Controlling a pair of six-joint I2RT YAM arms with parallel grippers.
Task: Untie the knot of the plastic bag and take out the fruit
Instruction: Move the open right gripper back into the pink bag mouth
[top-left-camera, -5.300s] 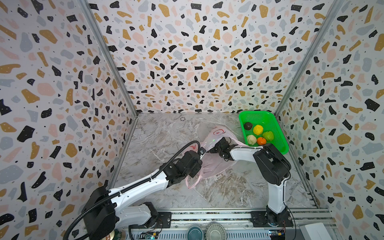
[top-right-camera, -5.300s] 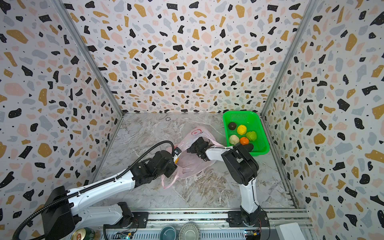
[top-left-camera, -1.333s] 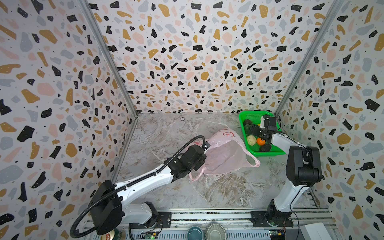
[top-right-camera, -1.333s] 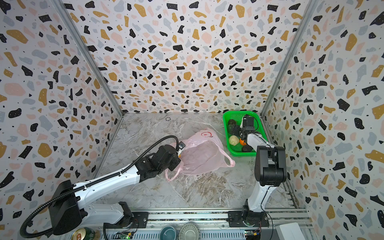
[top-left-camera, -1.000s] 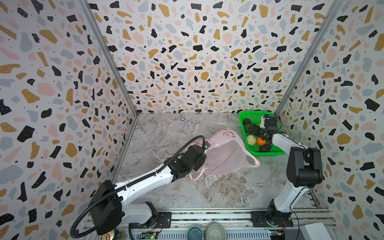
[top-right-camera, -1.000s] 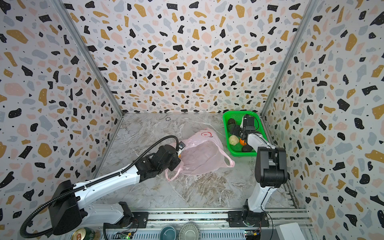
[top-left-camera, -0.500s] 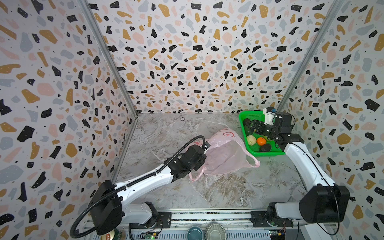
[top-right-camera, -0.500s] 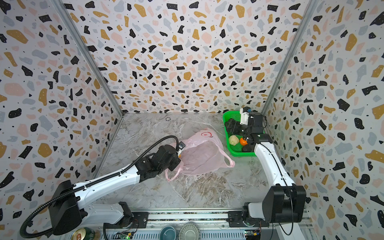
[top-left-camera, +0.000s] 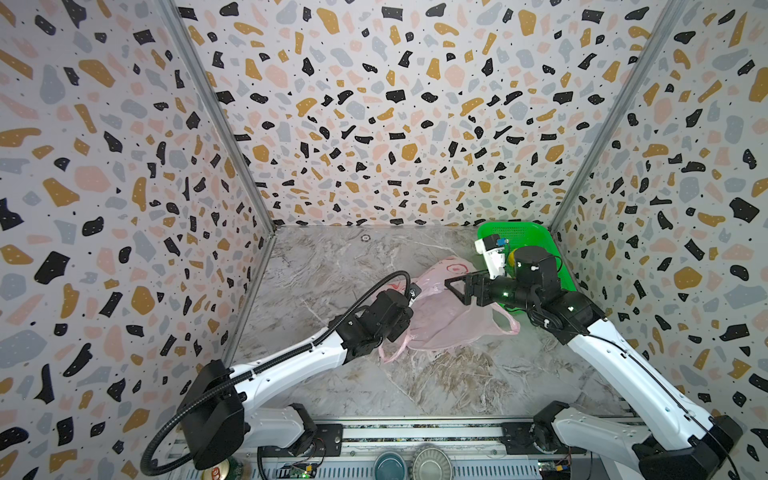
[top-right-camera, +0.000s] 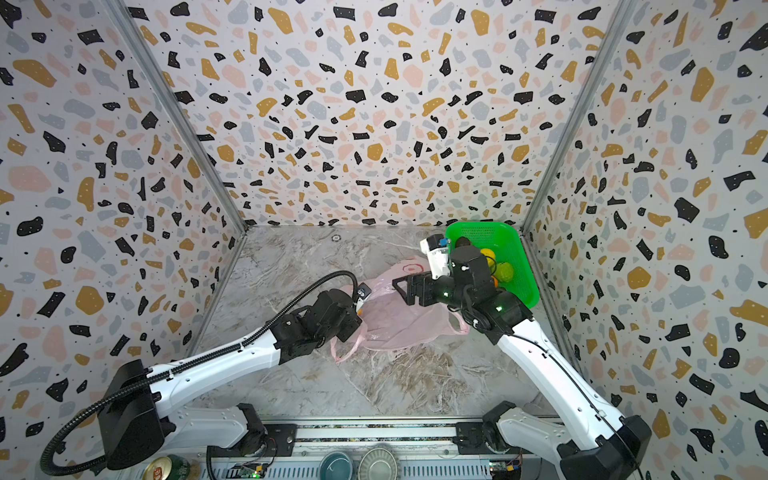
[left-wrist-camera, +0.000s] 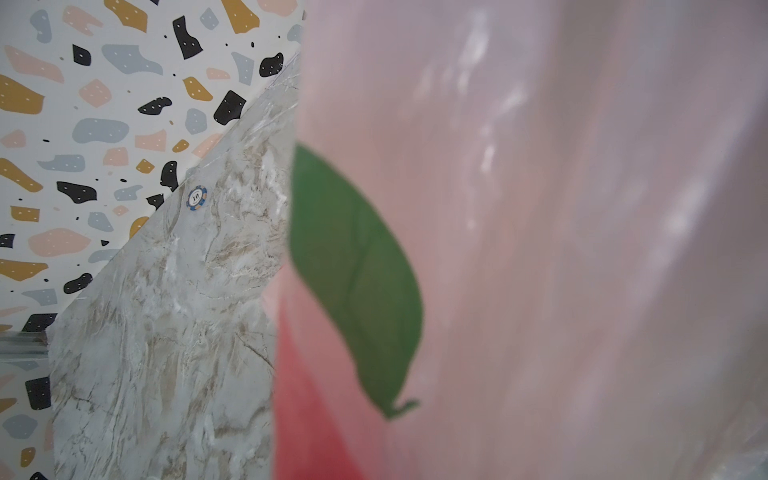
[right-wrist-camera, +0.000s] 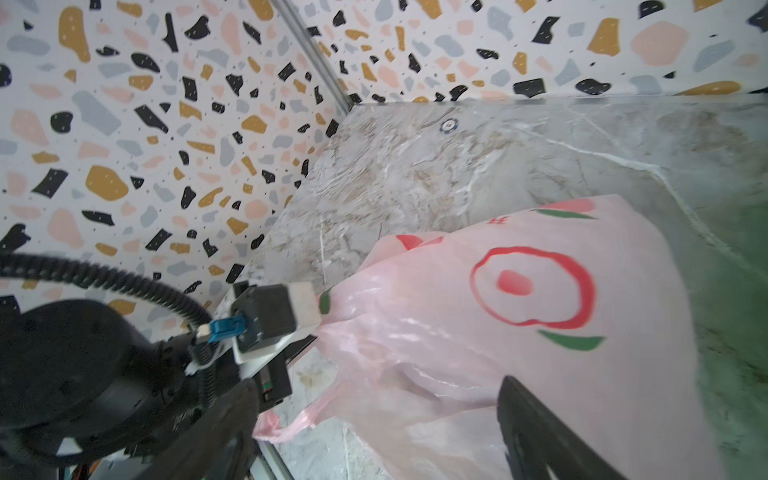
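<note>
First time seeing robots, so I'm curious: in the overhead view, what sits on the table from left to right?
In a top view: left gripper → plastic bag, pinched by it → green basket.

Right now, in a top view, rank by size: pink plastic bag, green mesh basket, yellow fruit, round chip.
1. Pink plastic bag
2. Green mesh basket, partly hidden
3. Yellow round fruit
4. Small round chip

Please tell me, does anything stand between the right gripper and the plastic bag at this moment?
Nothing visible does. The right gripper is open above the plastic bag, and in the right wrist view the pink film ahead of it is bare. The left gripper is shut on the bag's edge, off to one side.
</note>
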